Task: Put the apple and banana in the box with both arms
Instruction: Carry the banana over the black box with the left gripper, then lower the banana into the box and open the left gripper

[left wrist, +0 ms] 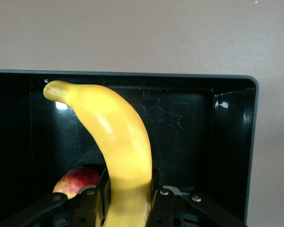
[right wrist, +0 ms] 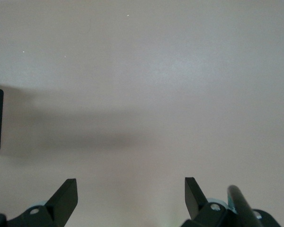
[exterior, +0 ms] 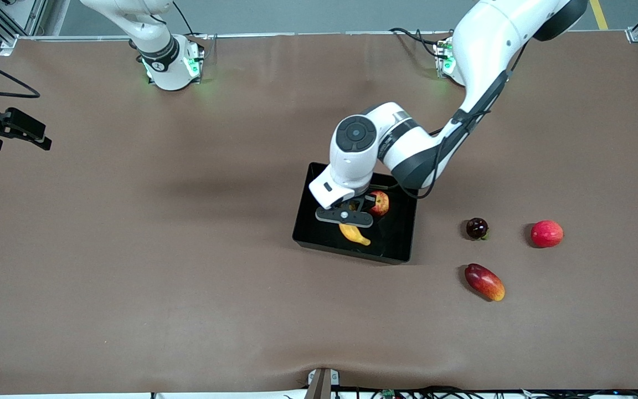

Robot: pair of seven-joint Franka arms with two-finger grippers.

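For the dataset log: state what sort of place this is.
Likely a robotics lab bench: two bench-mounted arms, left gripper holding the banana over the box, right gripper waiting open; a brown mat, metal framing and cables at the edges.

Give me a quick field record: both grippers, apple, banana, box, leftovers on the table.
left gripper: over the box, jaws shut on the banana
right gripper: open over bare table, waiting
apple: in the box
banana: above the box, not released
leftovers: mango, plain apple, dark round fruit, toward the left arm's end
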